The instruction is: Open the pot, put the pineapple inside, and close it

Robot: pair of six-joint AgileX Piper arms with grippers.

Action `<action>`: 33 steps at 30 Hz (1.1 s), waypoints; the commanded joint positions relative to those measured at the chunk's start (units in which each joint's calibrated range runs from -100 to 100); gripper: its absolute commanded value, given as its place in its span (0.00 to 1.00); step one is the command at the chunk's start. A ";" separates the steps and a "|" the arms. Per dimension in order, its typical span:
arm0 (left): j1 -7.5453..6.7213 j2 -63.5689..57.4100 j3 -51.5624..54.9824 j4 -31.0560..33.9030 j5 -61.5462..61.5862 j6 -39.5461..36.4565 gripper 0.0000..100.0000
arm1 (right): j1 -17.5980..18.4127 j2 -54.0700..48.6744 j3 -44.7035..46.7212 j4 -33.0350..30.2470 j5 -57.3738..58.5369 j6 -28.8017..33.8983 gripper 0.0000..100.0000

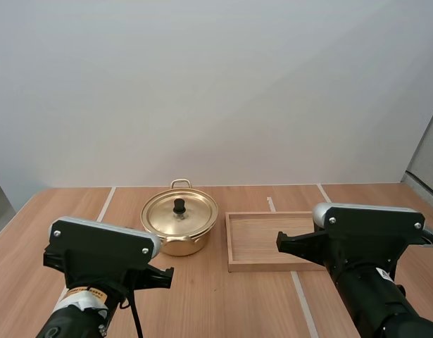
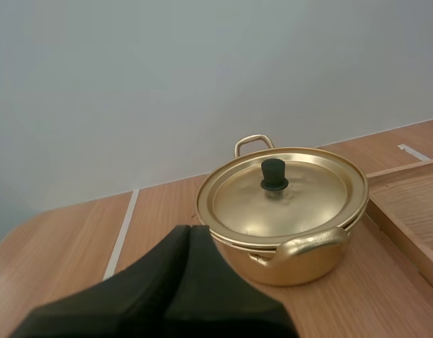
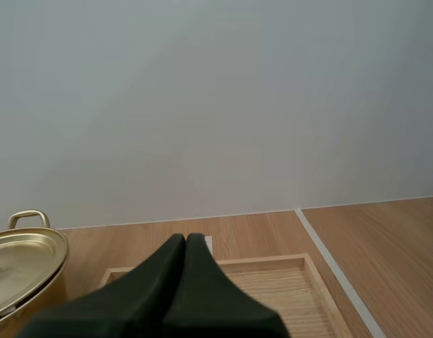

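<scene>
A golden pot (image 1: pixel 179 236) stands on the wooden table with its lid (image 1: pixel 181 213) on, a black knob (image 1: pixel 179 205) at the lid's centre. In the left wrist view the pot (image 2: pixel 286 246) sits close ahead of my left gripper (image 2: pixel 189 231), whose fingers lie together as one dark wedge, holding nothing. My right gripper (image 3: pixel 186 239) is likewise shut on nothing; it hangs before the wooden tray (image 3: pixel 279 285), with the pot's lid (image 3: pixel 22 264) off to its side. Both arms hover at the near side of the table.
The wooden tray (image 1: pixel 272 236) lies just right of the pot, almost touching it. White tape lines (image 1: pixel 105 204) run across the tabletop. A plain wall stands behind the table's far edge.
</scene>
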 commanded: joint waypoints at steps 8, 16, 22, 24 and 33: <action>0.08 -0.38 0.15 0.33 1.29 -0.46 0.00 | -0.13 -2.70 0.00 0.04 0.72 0.10 0.00; 0.08 -0.38 0.15 0.33 1.29 -0.46 0.00 | -0.13 -4.62 0.00 0.52 -12.08 0.10 0.00; 0.08 -0.38 0.15 0.33 1.29 -0.46 0.00 | -0.13 -6.05 0.00 0.30 -13.27 -0.57 0.00; 0.08 -0.38 0.15 0.33 1.29 -0.46 0.00 | -0.13 -6.05 0.00 0.15 -11.08 -0.68 0.00; 0.08 -0.38 0.15 0.33 1.29 -0.46 0.00 | -0.13 -6.05 0.00 -7.94 5.85 -6.19 0.00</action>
